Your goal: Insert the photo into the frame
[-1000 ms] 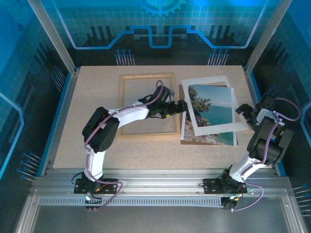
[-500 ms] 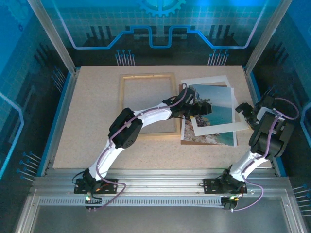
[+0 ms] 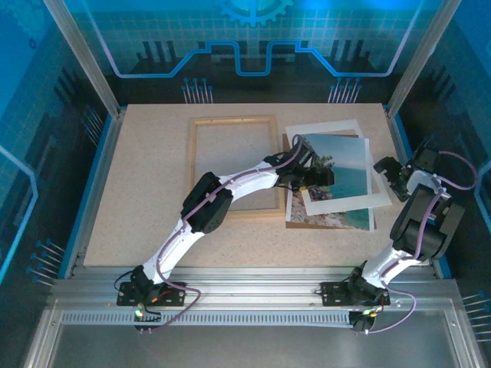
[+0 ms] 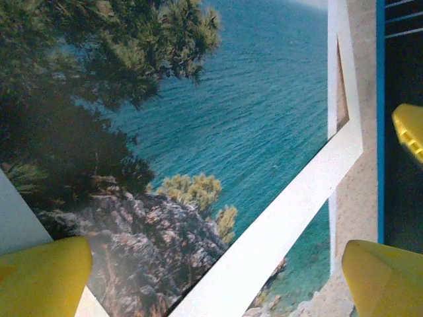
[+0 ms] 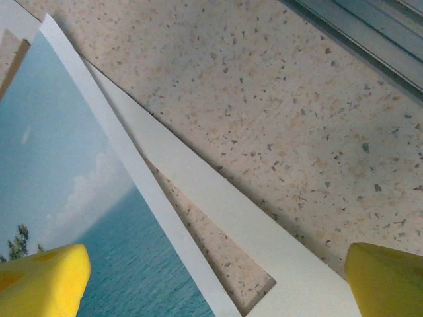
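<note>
Left end effector [image 3: 322, 178], fingers apart, hovers over the photo's [image 3: 349, 165] left half (photo tilted, threaded through white mat [image 3: 322, 127]), at 3 o'clock of frame [image 3: 232, 120]. Right end effector [image 3: 383, 169], fingers apart, at photo's 3 o'clock edge.

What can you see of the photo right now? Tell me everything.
The photo is a flat rectangular colour print with a thin white margin, showing dark trees and rocks at its left, turquoise sea and pale blue sky. It lies face up and skewed, right of the frame, threaded through the white mat. The open left end effector is over its left part; contact is unclear.
</note>
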Controlling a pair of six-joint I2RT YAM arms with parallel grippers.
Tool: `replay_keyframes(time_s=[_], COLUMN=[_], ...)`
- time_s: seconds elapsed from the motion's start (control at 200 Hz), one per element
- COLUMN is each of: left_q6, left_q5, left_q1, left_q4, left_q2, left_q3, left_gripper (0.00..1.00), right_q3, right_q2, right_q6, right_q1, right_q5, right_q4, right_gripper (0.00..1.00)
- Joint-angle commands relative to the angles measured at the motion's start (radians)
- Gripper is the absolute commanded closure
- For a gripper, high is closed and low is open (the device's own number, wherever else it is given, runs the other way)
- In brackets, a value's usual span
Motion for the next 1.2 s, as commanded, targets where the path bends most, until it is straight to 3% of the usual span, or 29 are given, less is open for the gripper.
replay_keyframes(time_s=[0.0,0.285,1.196], left_q6=[0.085,0.094,0.041], left_q5=[-0.068,-0.108,-0.048], left_q1=[0.005,0.085,0.084], left_q4=[-0.182,-0.102,0.011], left_q2=[0.007,-0.133,-0.134], left_q3=[-0.020,-0.241,-0.298], left_gripper=[0.01,0.01,0.01], right_q3=[-0.012,-0.018,-0.209], right_q2=[-0.033,0.021,-0.080], right_q6=[0.007,-0.009,-0.035], right_q1=[-0.013,-0.013,0.107], right_q5=[0.000,-0.063,-0.045], right_q4=[-0.004,-0.030,-0.184], right_gripper=[0.00,0.00,0.03])
